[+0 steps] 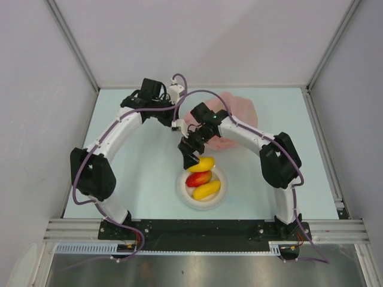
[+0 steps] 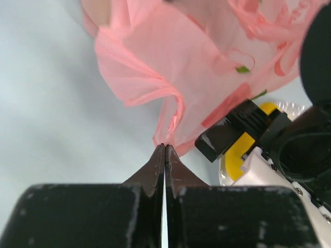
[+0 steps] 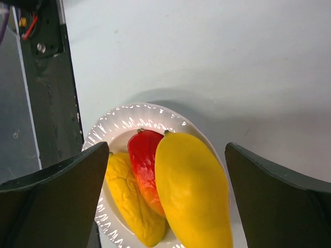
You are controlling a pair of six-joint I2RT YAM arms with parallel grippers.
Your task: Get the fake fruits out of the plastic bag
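The pink plastic bag [image 1: 232, 115] lies crumpled at the back of the table, partly under the right arm. My left gripper [image 1: 178, 122] is shut, and its tips [image 2: 165, 147] pinch a gathered edge of the bag [image 2: 170, 67]. Three fake fruits lie in the white bowl [image 1: 181, 192]: a yellow mango [image 3: 194, 196] on top, a red mango [image 3: 142, 165] and a wrinkled yellow piece [image 3: 129, 201]. My right gripper [image 3: 166, 150] hangs open just above them, a finger on each side of the yellow mango [image 1: 202, 164] with gaps both sides. What the bag holds is hidden.
The bowl's rim [image 3: 129, 111] sits near the table's front edge, beside the black base rail [image 3: 49, 77]. Grey walls close the table on the left, back and right. The right arm's wrist [image 2: 289, 165] crowds the left wrist view.
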